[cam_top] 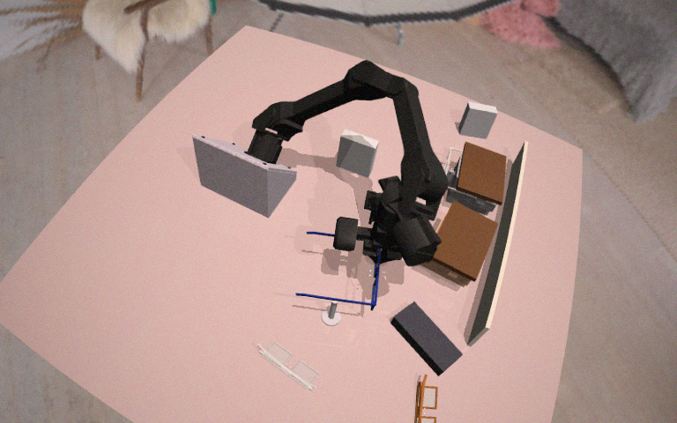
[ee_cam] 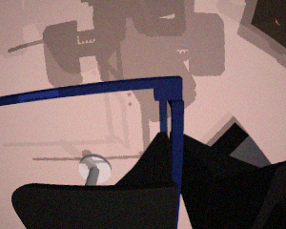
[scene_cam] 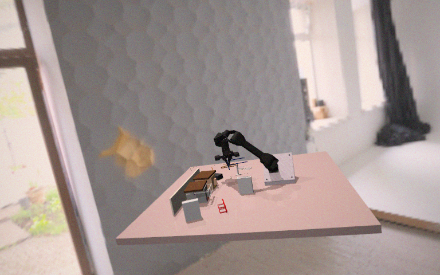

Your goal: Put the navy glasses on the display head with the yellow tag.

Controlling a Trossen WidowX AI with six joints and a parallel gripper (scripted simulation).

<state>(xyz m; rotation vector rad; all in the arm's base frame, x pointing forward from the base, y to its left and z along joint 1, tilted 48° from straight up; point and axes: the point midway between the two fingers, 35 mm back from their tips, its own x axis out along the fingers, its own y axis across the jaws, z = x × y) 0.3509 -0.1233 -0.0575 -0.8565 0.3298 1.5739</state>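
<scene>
The navy glasses (cam_top: 376, 283) (ee_cam: 110, 85) are held above the table. Their temples extend left in the top view. My gripper (cam_top: 379, 256) (scene_cam: 228, 165) (ee_cam: 168, 139) is shut on their front frame, which the fingers partly cover. Two block-like shapes with brown tops, apparently the display heads, stand to its right in the top view. The nearer head (cam_top: 466, 241) (scene_cam: 204, 175) is closest to my gripper; the other head (cam_top: 482, 173) (scene_cam: 196, 185) has a pale frame in front of it. I cannot make out a yellow tag on either, and their faces are mostly hidden.
A small post (cam_top: 333, 308) on a round base stands below the navy glasses. A dark block (cam_top: 426, 337) lies near the nearer head. A long upright panel (cam_top: 497, 246) stands behind both heads. Grey boxes (cam_top: 357, 154) (cam_top: 477, 120), clear glasses (cam_top: 286, 367) and red glasses (scene_cam: 223, 207) are around.
</scene>
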